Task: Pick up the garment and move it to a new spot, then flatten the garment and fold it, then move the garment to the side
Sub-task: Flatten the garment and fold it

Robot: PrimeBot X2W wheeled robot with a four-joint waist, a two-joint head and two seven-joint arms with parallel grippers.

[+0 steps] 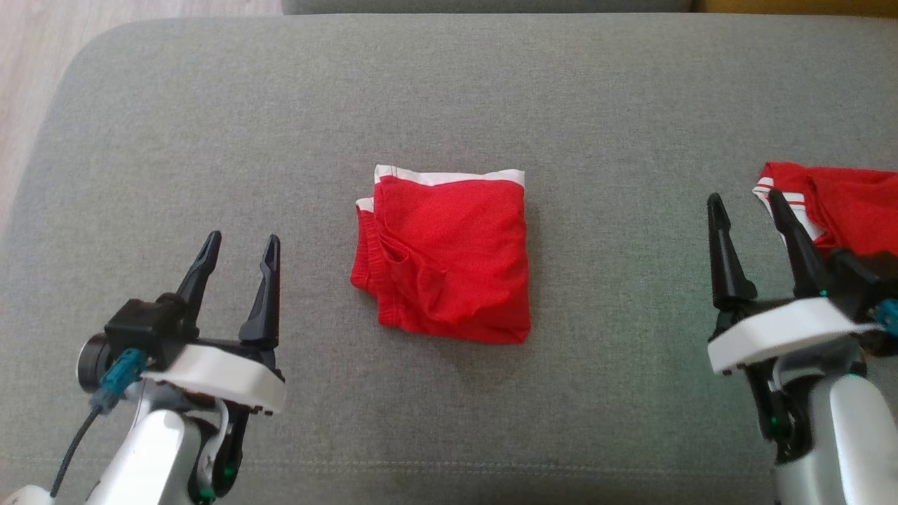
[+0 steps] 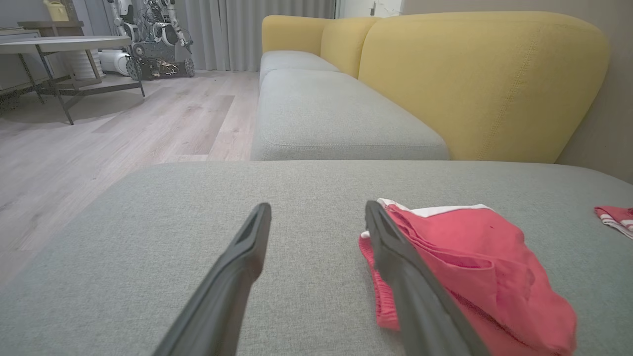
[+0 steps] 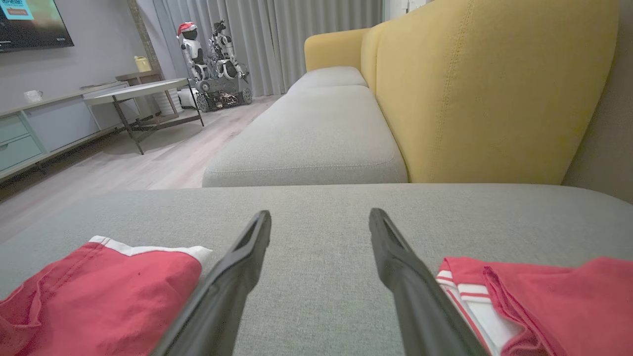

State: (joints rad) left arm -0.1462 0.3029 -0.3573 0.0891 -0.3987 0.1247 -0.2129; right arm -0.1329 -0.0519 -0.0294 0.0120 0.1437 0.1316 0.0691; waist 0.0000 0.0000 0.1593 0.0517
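Observation:
A red garment with a white hem [image 1: 445, 256] lies folded into a rough square in the middle of the grey cushion [image 1: 449, 91]. The left wrist view has it at the lower right [image 2: 465, 257], the right wrist view at the lower left [image 3: 94, 291]. My left gripper [image 1: 240, 254] hovers open at the lower left, a hand's width left of the garment, holding nothing. At the lower right my right gripper [image 1: 745, 203] is open and empty, well clear of the folded garment.
A second red garment with white stripes [image 1: 835, 207] lies at the cushion's right edge, just behind my right gripper's fingers. A yellow sofa back [image 3: 494, 84] rises behind the cushion. Wood floor [image 2: 99, 133] lies off the cushion's left side, with a table [image 2: 59, 47] and another robot beyond.

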